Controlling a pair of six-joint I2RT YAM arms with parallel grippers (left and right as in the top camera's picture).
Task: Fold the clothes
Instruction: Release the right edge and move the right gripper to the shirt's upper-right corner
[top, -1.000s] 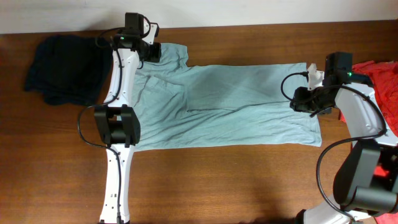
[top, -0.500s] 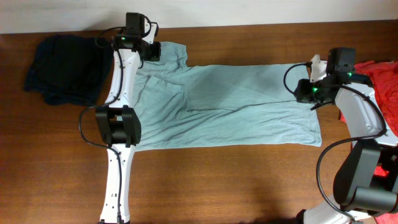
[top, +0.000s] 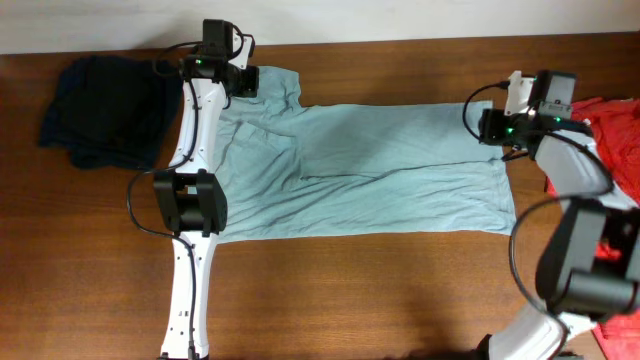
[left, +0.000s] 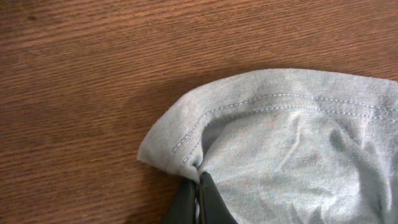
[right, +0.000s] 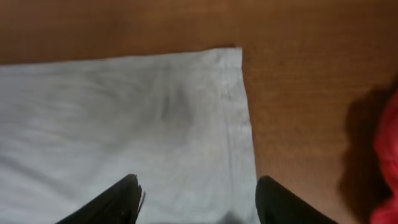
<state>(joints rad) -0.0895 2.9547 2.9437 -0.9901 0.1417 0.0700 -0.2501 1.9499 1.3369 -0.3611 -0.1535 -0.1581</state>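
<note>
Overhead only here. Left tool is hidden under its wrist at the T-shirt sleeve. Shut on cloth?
Observer: Yes, left tool shut, pinching a fold of the T-shirt just inside the stitched sleeve hem.
Operator: Right tool?
Observer: Right tool open, one finger over the cloth, the other at the hem edge; nothing gripped.
Operator: Corner under it?
Observer: Lies flat on the table, not curled.

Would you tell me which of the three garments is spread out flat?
The pale grey-teal T-shirt in the middle; the navy garment and red shirt lie bunched at the sides.
</note>
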